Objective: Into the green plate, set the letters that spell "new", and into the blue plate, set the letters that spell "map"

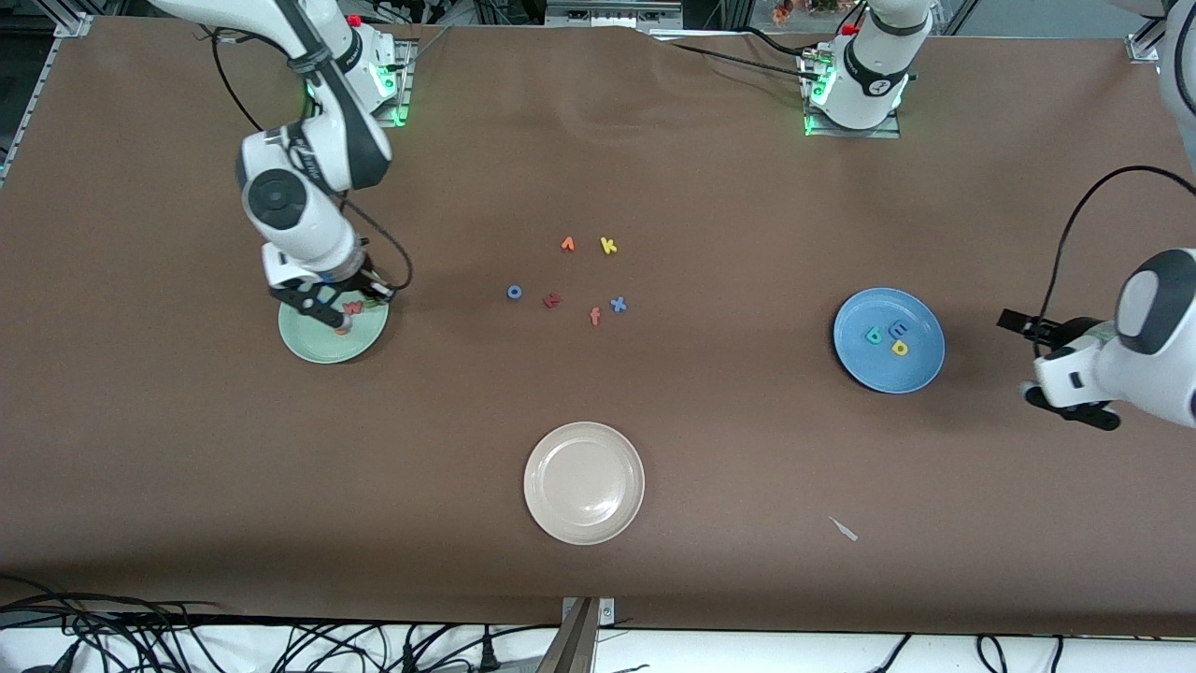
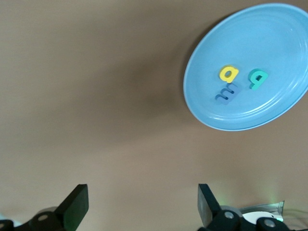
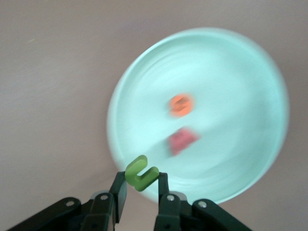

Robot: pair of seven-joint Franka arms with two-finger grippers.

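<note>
My right gripper (image 3: 141, 185) is shut on the green "n" (image 3: 141, 173) and hangs over the rim of the pale green plate (image 3: 240, 62). Inside that plate lie the orange "e" (image 3: 180, 104) and the pinkish-red "w" (image 3: 182, 140). The front view shows this gripper (image 1: 329, 308) low over the green plate (image 1: 308, 344) toward the right arm's end of the table. The blue plate (image 1: 878, 369) holds the teal "p" (image 1: 874, 335), blue "m" (image 1: 899, 328) and yellow "a" (image 1: 900, 348). My left gripper (image 1: 1026, 360) is open and empty above bare table beside the blue plate (image 2: 269, 115).
Loose letters sit mid-table: an orange one (image 1: 567, 244), yellow "k" (image 1: 608, 245), blue "o" (image 1: 514, 292), a dark red one (image 1: 552, 300), salmon "f" (image 1: 595, 316), blue "x" (image 1: 618, 304). Nearer the camera are a cream plate (image 1: 584, 523) and a small white scrap (image 1: 844, 529).
</note>
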